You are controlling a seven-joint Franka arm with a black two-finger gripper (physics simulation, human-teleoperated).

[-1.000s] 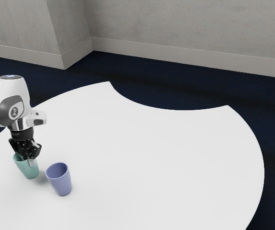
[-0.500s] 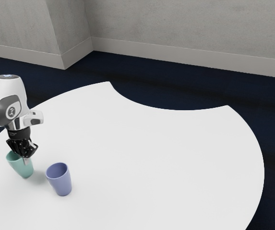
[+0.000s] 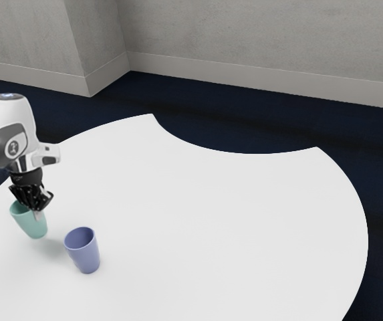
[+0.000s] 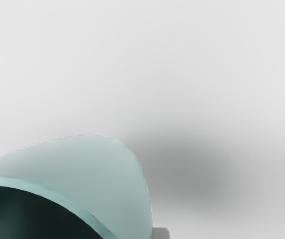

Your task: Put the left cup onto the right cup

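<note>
A teal cup [image 3: 30,223] hangs tilted a little above the white table [image 3: 198,214] at the exterior view's left. My black gripper [image 3: 35,209] is shut on its rim, one finger inside the cup and one outside. A blue cup [image 3: 82,249] stands upright on the table just to the right of the teal one, apart from it. In the wrist view the teal cup [image 4: 82,184] looms right under my hand, its dark inside toward the corner, and its soft shadow lies on the table beside it.
The table's near-left edge runs close behind the teal cup. A round notch cuts into the table's far edge [image 3: 244,150]. Dark blue floor [image 3: 258,114] surrounds the table.
My hand has risen and drifted slightly left, lifting the teal cup off the table and tilting it. The blue cup has stayed put.
</note>
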